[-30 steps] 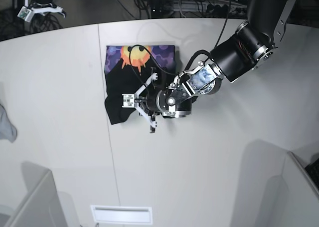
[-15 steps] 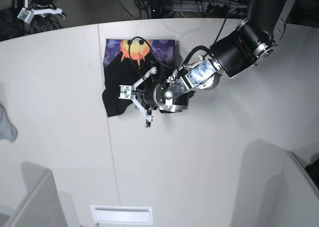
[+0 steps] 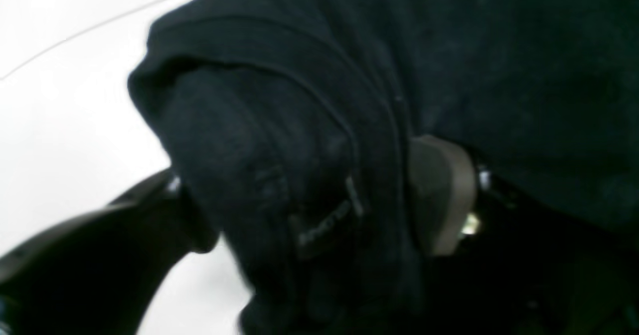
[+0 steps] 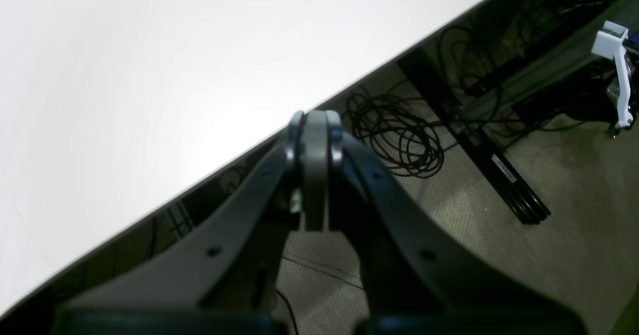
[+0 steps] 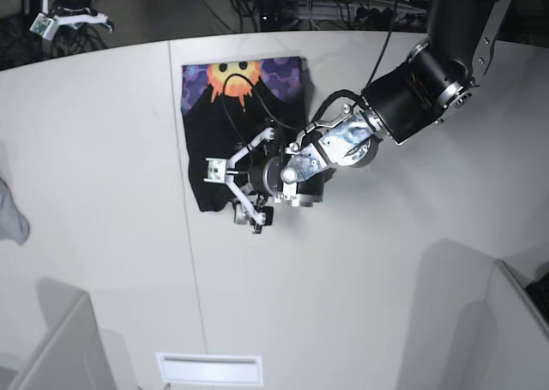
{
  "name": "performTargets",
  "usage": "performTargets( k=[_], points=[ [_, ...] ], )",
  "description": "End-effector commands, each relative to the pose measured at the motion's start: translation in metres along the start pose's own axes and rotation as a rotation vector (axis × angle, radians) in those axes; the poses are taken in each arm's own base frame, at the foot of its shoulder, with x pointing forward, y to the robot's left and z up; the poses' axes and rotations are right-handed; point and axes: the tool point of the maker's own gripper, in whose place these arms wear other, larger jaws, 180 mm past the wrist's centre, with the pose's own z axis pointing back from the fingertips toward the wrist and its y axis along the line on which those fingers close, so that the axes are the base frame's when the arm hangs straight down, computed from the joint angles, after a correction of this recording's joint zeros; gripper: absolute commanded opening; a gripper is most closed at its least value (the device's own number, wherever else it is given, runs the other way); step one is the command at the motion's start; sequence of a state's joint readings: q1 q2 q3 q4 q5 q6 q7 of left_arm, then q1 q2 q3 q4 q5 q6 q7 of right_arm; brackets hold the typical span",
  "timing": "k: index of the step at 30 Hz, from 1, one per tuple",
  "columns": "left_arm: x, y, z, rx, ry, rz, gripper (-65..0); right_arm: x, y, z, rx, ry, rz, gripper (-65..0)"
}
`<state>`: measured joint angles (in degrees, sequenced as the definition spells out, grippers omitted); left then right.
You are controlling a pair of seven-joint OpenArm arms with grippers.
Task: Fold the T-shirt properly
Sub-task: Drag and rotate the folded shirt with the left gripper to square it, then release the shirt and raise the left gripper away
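Both left jaws wide — T-shirt (image 3: 309, 175) between.

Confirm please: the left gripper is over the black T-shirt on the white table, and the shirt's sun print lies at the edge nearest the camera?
Not quite. In the base view the sun print lies at the far edge of the T-shirt. The left gripper is indeed over the shirt on the white table.

The left gripper (image 5: 225, 187) is being held low with jaws spread; the right gripper (image 4: 315, 125) is being kept closed.
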<state>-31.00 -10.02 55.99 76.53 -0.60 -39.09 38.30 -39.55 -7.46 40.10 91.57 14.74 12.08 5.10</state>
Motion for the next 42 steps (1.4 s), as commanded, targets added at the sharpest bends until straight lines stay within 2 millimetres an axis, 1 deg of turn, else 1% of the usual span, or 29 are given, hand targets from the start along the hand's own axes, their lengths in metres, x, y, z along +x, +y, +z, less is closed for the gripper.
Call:
performTargets(
  k=[1,5,6,8,12,16,17,18,19,21,23,24,27,29,30,31,33,35,36,38,40,42],
  points=[
    [0.012,0.03,0.016,0.081,-0.046,0.016,-8.9,0.011,-0.003,0.001,0.002,-0.04,0.013,-65.0],
    [0.024,0.073,0.049,0.237,-0.136,0.119,-8.7,0.012,-0.001,0.0,0.006,-0.043,0.011,-65.0],
    [0.025,0.081,0.055,0.262,-0.148,0.132,-8.7,0.012,0.0,0.0,0.014,-0.043,0.011,-65.0],
    [0.024,0.095,0.067,0.307,-0.166,0.161,-9.1,0.012,0.009,0.0,0.063,-0.043,0.012,-65.0],
    [0.014,0.111,0.088,0.382,-0.203,0.236,-9.2,0.011,0.021,0.002,0.132,-0.041,0.013,-65.0],
    [0.016,0.115,0.119,0.469,-0.274,0.288,-9.9,0.012,0.024,0.001,0.143,-0.042,0.014,-65.0],
    [0.014,0.113,0.126,0.49,-0.287,0.303,-11.8,0.012,0.023,0.001,0.143,-0.042,0.016,-65.0],
    [0.012,0.111,0.132,0.507,-0.296,0.319,-16.0,0.013,0.023,0.001,0.144,-0.044,0.017,-65.0],
    [0.006,0.109,0.138,0.525,-0.301,0.342,-22.9,0.016,0.023,-0.001,0.146,-0.051,0.023,-65.0],
    [-0.013,0.102,0.147,0.555,-0.286,0.392,-40.6,0.021,0.021,-0.004,0.15,-0.06,0.035,-65.0],
    [-0.032,0.091,0.153,0.575,-0.264,0.44,-62.4,0.022,0.021,-0.005,0.151,-0.063,0.04,-65.0],
    [-0.045,0.086,0.157,0.587,-0.244,0.463,-65.0,0.024,0.02,-0.006,0.15,-0.067,0.04,-65.0],
    [-0.076,0.068,0.166,0.611,-0.19,0.524,-65.0,0.032,0.015,-0.009,0.157,-0.079,0.071,-65.0],
    [-0.096,0.052,0.173,0.617,-0.146,0.549,-65.0,0.036,0.013,-0.011,0.159,-0.086,0.086,-65.0],
    [-0.106,0.041,0.175,0.612,-0.12,0.56,-65.0,0.037,0.012,-0.011,0.159,-0.085,0.09,-65.0],
    [-0.111,0.032,0.178,0.611,-0.113,0.564,-65.0,0.039,0.01,-0.012,0.156,-0.089,0.096,-65.0],
    [-0.118,0.01,0.179,0.602,-0.145,0.579,-65.0,0.043,0.007,-0.013,0.161,-0.093,0.113,-65.0],
    [-0.122,-0.016,0.181,0.594,-0.208,0.604,-65.0,0.044,0.003,-0.012,0.164,-0.089,0.133,-65.0],
    [-0.123,-0.033,0.182,0.585,-0.233,0.626,-65.0,0.044,0.004,-0.011,0.177,-0.088,0.141,-65.0],
    [-0.129,-0.06,0.188,0.581,-0.26,0.662,-65.0,0.044,0.009,-0.008,0.23,-0.084,0.152,-65.0],
    [-0.135,-0.088,0.195,0.568,-0.267,0.699,-65.0,0.04,0.019,-0.003,0.299,-0.071,0.157,-65.0],
    [-0.139,-0.111,0.2,0.553,-0.263,0.734,-65.0,0.035,0.02,0.003,0.334,-0.054,0.166,-65.0]
  ],
)
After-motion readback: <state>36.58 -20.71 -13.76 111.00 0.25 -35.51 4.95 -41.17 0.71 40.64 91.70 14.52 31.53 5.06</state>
